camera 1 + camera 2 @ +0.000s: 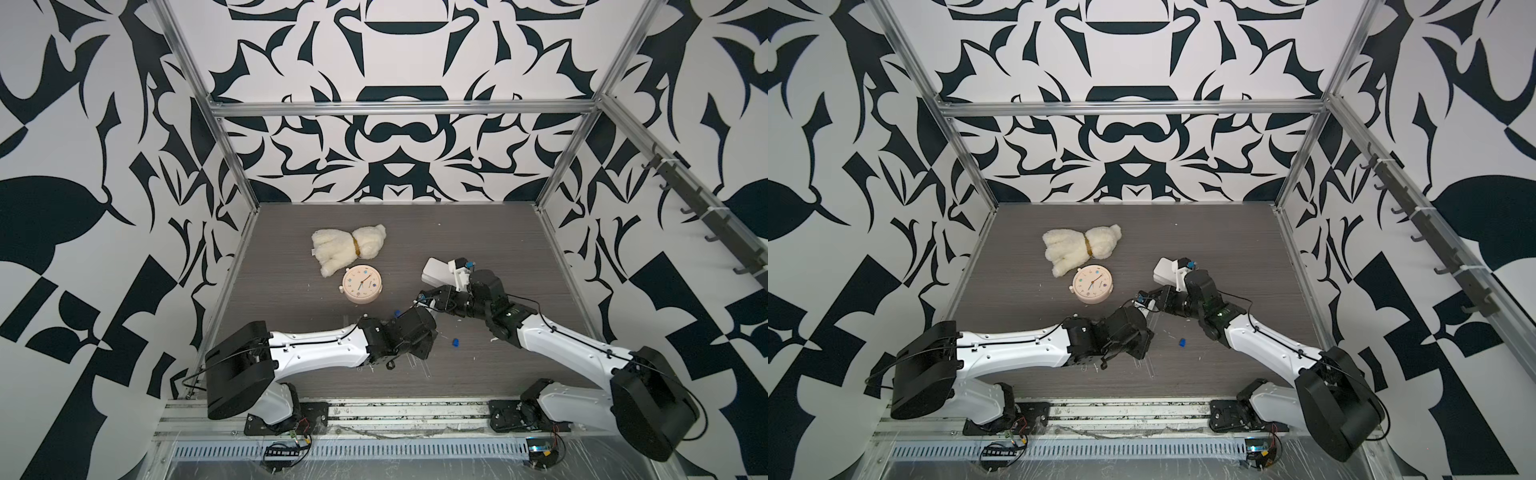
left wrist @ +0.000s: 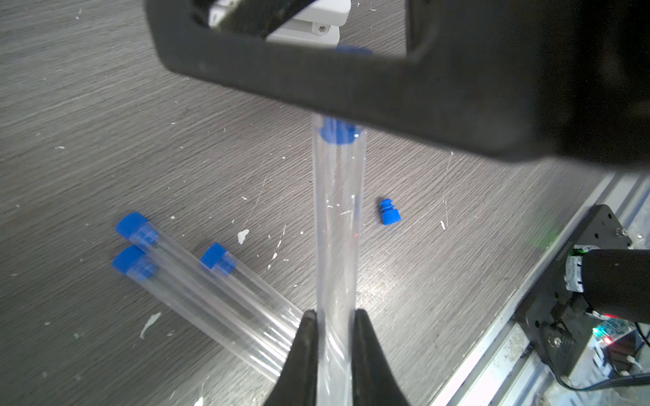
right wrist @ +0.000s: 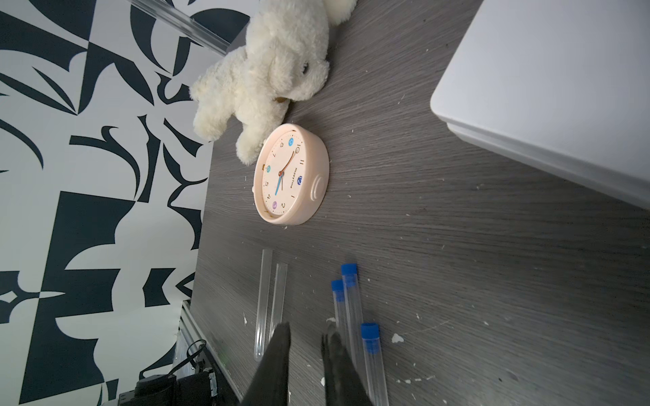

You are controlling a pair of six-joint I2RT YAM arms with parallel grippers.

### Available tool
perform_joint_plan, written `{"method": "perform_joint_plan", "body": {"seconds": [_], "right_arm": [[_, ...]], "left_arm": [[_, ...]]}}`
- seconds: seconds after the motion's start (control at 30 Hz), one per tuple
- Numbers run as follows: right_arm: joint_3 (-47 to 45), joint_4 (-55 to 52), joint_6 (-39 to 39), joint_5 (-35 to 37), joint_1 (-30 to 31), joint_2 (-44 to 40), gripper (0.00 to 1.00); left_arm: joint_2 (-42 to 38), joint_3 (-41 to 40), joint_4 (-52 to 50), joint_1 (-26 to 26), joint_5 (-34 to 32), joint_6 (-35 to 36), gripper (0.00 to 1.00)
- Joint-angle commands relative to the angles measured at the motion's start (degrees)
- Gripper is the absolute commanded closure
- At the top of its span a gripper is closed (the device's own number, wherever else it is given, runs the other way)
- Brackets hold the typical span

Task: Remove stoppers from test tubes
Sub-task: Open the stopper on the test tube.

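1. I count six test tubes [image 2: 225,309]: one held tube [image 2: 337,228], three stoppered and two bare [image 3: 263,298] lying flat on the table [image 2: 105,105]. Five stoppers [image 2: 132,223] seen, one loose [image 2: 389,212].
2. The lying ones run roughly parallel, mouths toward the clock [image 3: 292,175].
3. Tubes clear, nearly invisible; caps bright blue, stubby.
4. Left gripper [image 2: 332,337] clamps the held tube, whose stoppered end is at the right gripper [image 3: 307,327]. Its jaws are barely apart; whether it grips, I cannot tell.

only readable text i've got is on the clock [image 3: 291,174] face, seen from my right wrist cam: numerals 1, 2, 4, 5, 7, 8, 10, 11, a 12 in a blue dot, and a small brand line that looks like "happytime".
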Motion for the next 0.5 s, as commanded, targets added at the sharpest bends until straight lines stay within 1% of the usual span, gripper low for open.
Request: {"method": "perform_joint_plan", "body": {"seconds": [0.0, 0.27, 0.47], "right_arm": [[0.87, 2.29, 0.14, -0.57, 0.35, 0.12, 0.83], [1.0, 1.94, -0.3, 0.22, 0.38, -0.09, 0.86], [2.48, -1.17, -2.9, 2.64, 0.35, -0.74, 0.87]], "left_arm": [[-1.5, 1.36, -0.8, -0.08, -0.51, 0.51, 0.86], [-1.51, 1.18, -0.87, -0.12, -0.24, 0.28, 0.86], [-1.95, 0.5, -1.24, -0.08, 0.0, -0.22, 0.86]]}}
